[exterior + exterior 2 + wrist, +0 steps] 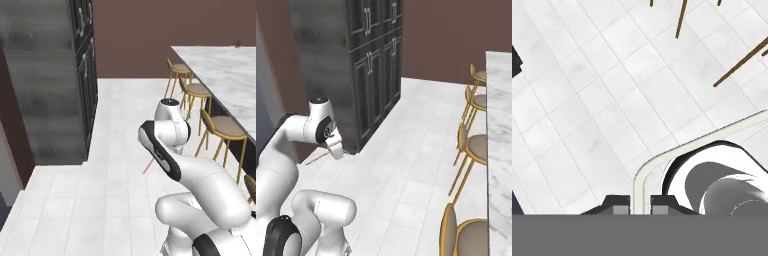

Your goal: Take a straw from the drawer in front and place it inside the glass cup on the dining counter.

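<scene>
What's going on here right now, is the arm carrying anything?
The arm holds the straw in its shut end effector, low over the white tiled floor. The base stands between a tall dark cabinet and the dining counter, which has stools along it. The straw is not yet over the counter.

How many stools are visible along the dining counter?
4 in the left base view: far stool, second stool, third stool, and a cropped nearest stool; more may sit outside the frame.
</scene>
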Robot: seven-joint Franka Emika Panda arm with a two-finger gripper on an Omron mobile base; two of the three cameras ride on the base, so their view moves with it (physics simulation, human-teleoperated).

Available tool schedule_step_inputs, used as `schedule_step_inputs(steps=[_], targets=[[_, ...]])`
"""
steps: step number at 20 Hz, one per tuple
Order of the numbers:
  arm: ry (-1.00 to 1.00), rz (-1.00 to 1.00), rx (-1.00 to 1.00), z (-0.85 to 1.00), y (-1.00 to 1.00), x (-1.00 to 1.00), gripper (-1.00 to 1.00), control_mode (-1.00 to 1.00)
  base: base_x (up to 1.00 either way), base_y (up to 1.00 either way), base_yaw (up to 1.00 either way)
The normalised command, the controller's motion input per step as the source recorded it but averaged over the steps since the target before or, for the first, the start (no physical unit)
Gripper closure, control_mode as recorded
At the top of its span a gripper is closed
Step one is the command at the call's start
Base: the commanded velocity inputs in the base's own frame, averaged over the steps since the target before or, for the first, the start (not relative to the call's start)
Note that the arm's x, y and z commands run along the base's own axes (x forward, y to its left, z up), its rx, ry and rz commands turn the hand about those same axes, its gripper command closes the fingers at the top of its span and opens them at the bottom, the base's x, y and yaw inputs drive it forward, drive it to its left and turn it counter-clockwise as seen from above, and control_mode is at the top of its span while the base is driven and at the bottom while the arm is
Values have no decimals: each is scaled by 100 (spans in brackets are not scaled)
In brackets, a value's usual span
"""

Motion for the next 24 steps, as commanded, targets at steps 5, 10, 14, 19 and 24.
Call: schedule_step_inputs(steps=[5, 10, 14, 19, 24], targets=[[0, 0, 0, 0, 0, 0, 100, 100, 89, 7, -46], [0, 0, 0, 0, 0, 0, 100, 100, 96, 18, -33], [0, 0, 0, 0, 0, 0, 100, 100, 100, 23, -13], [0, 0, 0, 0, 0, 0, 100, 100, 100, 22, -3], [0, 0, 0, 0, 0, 0, 100, 100, 100, 14, 0]])
